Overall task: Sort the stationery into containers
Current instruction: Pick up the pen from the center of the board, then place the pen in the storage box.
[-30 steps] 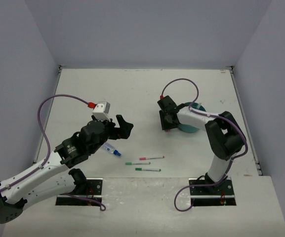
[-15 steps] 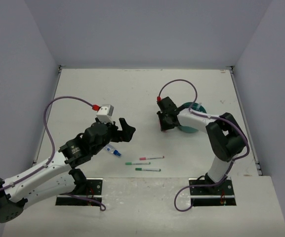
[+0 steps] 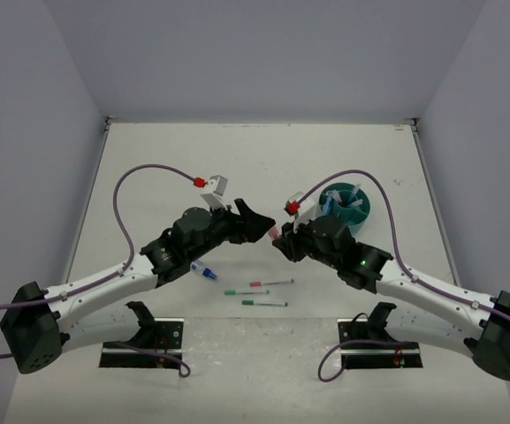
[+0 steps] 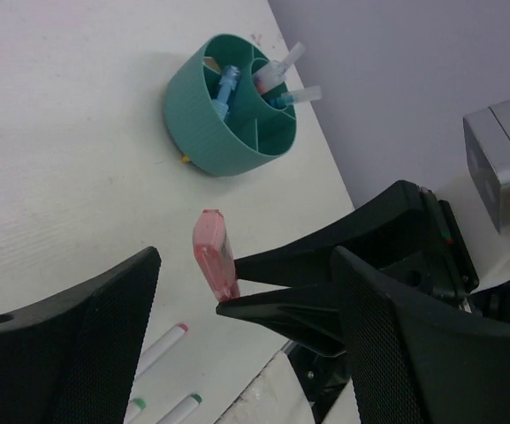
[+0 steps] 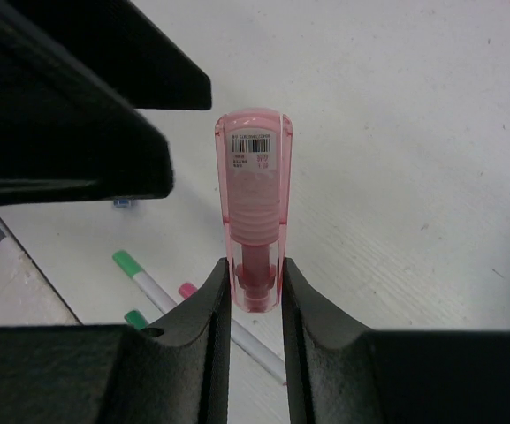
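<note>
My right gripper (image 3: pixel 278 240) is shut on one end of a stubby pink highlighter (image 3: pixel 274 232) and holds it above the table; the right wrist view shows the highlighter (image 5: pixel 255 194) pinched between my fingers (image 5: pixel 215 300). My left gripper (image 3: pixel 259 221) is open and empty, right beside it; in the left wrist view its jaws stand wide on either side of the highlighter (image 4: pixel 216 256). The teal divided cup (image 3: pixel 357 215) stands to the right and holds several items; it also shows in the left wrist view (image 4: pixel 197 132).
On the table in front lie a pink-capped pen (image 3: pixel 270 283), two green-capped pens (image 3: pixel 246 291) (image 3: pixel 264 303) and a clear blue-capped tube (image 3: pixel 204 270). Purple cables arch over both arms. Walls close the table on three sides.
</note>
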